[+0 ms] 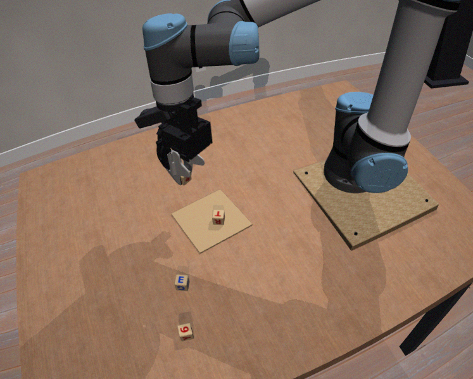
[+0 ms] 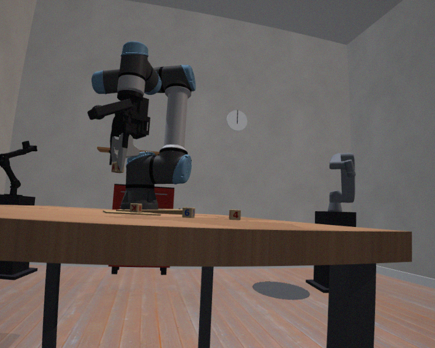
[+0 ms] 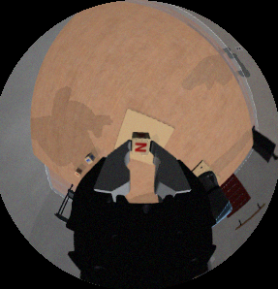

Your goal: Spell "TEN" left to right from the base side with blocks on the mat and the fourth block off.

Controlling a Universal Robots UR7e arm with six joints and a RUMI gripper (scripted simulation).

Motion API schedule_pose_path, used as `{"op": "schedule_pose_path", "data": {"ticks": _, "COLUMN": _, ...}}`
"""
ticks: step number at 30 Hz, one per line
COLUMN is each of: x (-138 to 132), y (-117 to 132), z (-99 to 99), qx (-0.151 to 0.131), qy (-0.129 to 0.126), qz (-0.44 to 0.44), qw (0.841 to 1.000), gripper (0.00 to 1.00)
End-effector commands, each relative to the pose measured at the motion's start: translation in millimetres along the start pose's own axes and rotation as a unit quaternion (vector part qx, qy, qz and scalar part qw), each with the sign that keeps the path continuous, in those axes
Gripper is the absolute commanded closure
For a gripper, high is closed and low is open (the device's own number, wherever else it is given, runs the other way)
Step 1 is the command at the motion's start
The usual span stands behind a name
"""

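Top view: your gripper [image 1: 183, 179] [image 2: 117, 168] [image 3: 139, 141] hangs above the table [image 1: 118, 195] [image 2: 195, 243] [image 3: 139, 63], beyond the mat [image 1: 195, 228] [image 2: 110, 212] [image 3: 132, 123], where the T block [image 1: 218, 217] [image 2: 135, 207] sits; the E block [image 1: 182, 282] [image 2: 188, 212] [image 3: 89, 158] and the 9-or-6 block [image 1: 185, 331] [image 2: 234, 214] [image 3: 77, 172] lie off it. Exterior view: your fingers pinch a block well above the tabletop. Wrist view: you're gripping the N block [image 1: 185, 179] [image 2: 116, 167] [image 3: 140, 146] (its red letter faces the camera)

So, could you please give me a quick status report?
Gripper shut on N block, raised. T block on mat. E block off it.
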State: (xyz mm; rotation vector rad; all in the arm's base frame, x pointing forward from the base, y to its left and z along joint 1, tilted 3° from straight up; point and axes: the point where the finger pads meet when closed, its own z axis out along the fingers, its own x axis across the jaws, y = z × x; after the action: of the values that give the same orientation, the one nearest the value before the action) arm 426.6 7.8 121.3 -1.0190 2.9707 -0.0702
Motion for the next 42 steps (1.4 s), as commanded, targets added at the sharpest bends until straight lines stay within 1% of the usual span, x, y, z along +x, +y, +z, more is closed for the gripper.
{"op": "schedule_pose_path", "data": {"ticks": 1, "x": 8.6, "y": 3.7, "z": 1.3, "qx": 0.001, "qy": 0.001, "qz": 0.066, "qw": 0.998, "gripper": 0.95}}
{"op": "schedule_pose_path", "data": {"ticks": 8, "x": 16.7, "y": 8.1, "z": 2.4, "qx": 0.001, "qy": 0.001, "qz": 0.132, "qw": 0.991, "gripper": 0.95}}
{"op": "schedule_pose_path", "data": {"ticks": 14, "x": 23.6, "y": 12.1, "z": 3.5, "qx": 0.001, "qy": 0.001, "qz": 0.187, "qw": 0.982, "gripper": 0.95}}
{"op": "schedule_pose_path", "data": {"ticks": 16, "x": 23.6, "y": 12.1, "z": 3.5, "qx": 0.001, "qy": 0.001, "qz": 0.187, "qw": 0.982, "gripper": 0.95}}
{"op": "schedule_pose_path", "data": {"ticks": 24, "x": 30.8, "y": 16.6, "z": 4.7, "qx": 0.001, "qy": 0.001, "qz": 0.246, "qw": 0.969, "gripper": 0.95}}
{"op": "schedule_pose_path", "data": {"ticks": 31, "x": 33.6, "y": 18.9, "z": 5.2, "qx": 0.001, "qy": 0.001, "qz": 0.271, "qw": 0.963, "gripper": 0.95}}
{"op": "schedule_pose_path", "data": {"ticks": 42, "x": 34.2, "y": 19.2, "z": 5.3, "qx": 0.001, "qy": 0.001, "qz": 0.279, "qw": 0.96, "gripper": 0.95}}
